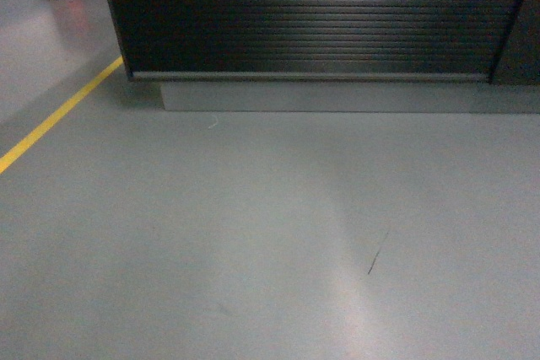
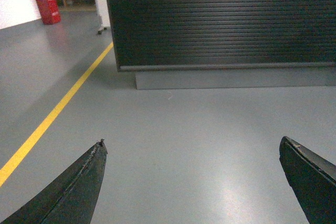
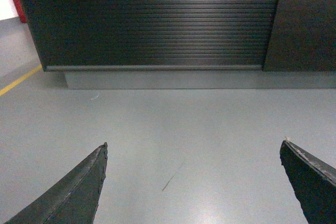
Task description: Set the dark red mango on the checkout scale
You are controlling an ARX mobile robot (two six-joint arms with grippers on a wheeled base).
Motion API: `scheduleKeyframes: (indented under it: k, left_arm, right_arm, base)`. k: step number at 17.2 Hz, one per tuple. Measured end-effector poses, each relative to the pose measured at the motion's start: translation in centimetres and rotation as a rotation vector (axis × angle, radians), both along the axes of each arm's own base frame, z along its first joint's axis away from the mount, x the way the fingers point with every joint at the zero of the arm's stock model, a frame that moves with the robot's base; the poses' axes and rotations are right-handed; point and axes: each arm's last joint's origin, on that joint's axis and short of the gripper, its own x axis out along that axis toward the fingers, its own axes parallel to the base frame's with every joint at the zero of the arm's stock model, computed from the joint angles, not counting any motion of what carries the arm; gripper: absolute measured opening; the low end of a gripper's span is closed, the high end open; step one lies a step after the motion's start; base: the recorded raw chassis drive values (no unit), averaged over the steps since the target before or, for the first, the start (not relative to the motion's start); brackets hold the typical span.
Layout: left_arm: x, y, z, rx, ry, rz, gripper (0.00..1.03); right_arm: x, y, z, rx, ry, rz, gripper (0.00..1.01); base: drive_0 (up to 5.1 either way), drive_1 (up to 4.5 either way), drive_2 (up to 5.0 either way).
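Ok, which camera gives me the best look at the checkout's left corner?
The left wrist view: the checkout shows the lower part of its left edge, with the yellow line running past it. The head view shows the corner too, but closer and cropped. The right wrist view catches only part of that edge, at the frame's side.

Checkout top beyond frame edge

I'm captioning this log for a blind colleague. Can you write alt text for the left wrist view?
The open left hand, empty, points over grey floor toward the black ribbed checkout front with its grey base strip. A yellow floor line runs along the left toward a red object by a white wall.
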Motion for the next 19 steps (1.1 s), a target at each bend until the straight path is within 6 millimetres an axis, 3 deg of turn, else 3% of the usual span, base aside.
scheduleKeyframes:
  k: [19]
  left_arm:
    - [0.0,0.01,0.01,0.0,-0.001,0.002,0.98]
  right_arm:
    - [0.0,0.0,0.01,0.0,-0.002,0.0,0.98]
  base:
    - [0.0,4.26,-4.3]
